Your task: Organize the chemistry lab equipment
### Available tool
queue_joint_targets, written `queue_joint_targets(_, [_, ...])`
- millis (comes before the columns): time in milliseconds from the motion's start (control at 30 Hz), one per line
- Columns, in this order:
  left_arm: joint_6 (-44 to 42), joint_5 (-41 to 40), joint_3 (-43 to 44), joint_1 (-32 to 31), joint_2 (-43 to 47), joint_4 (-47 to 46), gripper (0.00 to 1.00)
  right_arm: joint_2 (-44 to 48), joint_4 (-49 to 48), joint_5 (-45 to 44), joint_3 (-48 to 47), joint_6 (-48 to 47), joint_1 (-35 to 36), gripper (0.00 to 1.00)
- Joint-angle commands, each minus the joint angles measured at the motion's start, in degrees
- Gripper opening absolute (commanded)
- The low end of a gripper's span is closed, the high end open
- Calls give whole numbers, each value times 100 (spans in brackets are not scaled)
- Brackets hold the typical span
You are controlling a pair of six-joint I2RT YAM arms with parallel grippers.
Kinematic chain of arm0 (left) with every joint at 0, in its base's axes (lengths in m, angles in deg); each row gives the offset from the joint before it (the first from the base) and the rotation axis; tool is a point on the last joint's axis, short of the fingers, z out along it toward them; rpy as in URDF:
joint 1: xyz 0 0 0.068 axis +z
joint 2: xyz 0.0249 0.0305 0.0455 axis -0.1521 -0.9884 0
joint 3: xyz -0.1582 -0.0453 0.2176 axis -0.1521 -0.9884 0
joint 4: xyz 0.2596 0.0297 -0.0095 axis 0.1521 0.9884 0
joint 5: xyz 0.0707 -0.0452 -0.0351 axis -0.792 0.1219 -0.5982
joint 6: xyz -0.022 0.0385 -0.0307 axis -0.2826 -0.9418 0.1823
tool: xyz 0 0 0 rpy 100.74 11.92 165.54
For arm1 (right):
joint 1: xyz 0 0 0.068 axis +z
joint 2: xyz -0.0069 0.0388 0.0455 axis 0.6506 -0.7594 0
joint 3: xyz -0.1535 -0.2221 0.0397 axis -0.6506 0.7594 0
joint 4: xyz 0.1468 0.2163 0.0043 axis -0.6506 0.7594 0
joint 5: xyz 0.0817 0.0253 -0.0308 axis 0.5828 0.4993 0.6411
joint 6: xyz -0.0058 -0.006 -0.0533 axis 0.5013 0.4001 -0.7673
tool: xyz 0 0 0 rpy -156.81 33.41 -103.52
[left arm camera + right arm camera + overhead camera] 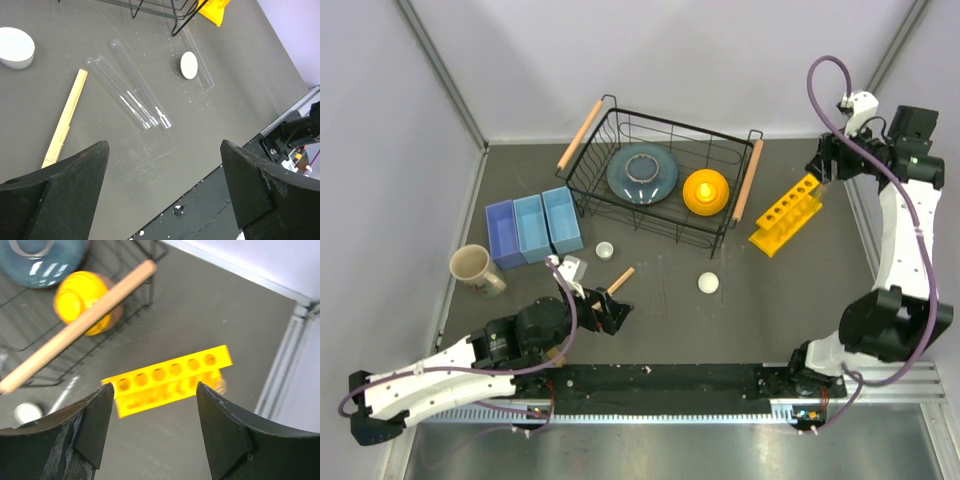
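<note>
you're looking at a black wire basket (650, 226) sitting at the back of the dark table (770, 300), wooden handles (580, 133) sticking out at both ends. a grey-blue plate (620, 175) and an orange bowl (706, 191) are lying inside it. three blue bins (533, 229) are standing side by side left of it, with a beige mug (475, 268) sitting near them.

Smooth yellow plastic rack (170, 390), clear glossy tubes (141, 85), pale bare-wood stick (65, 117), smooth white round piece (189, 65), matt dark-grey tabletop (240, 110); black wire basket (665, 118), wooden handles (582, 133).

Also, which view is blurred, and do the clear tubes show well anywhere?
Right wrist: the yellow rack looks smeared and soft, likely motion blur. Left wrist: sharp; the clear tubes show only by thin bright glints. Top external: evenly lit, sharp, but the tubes are barely visible.
</note>
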Motion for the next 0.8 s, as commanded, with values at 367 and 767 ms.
queue_joint_targets(367, [1064, -198, 6, 60, -380, 117, 99, 2810, 67, 2489, 3594, -19, 475, 69])
queue_joint_targets(767, [1775, 461, 331, 569, -1830, 108, 99, 3285, -661, 2286, 4983, 24, 994, 70])
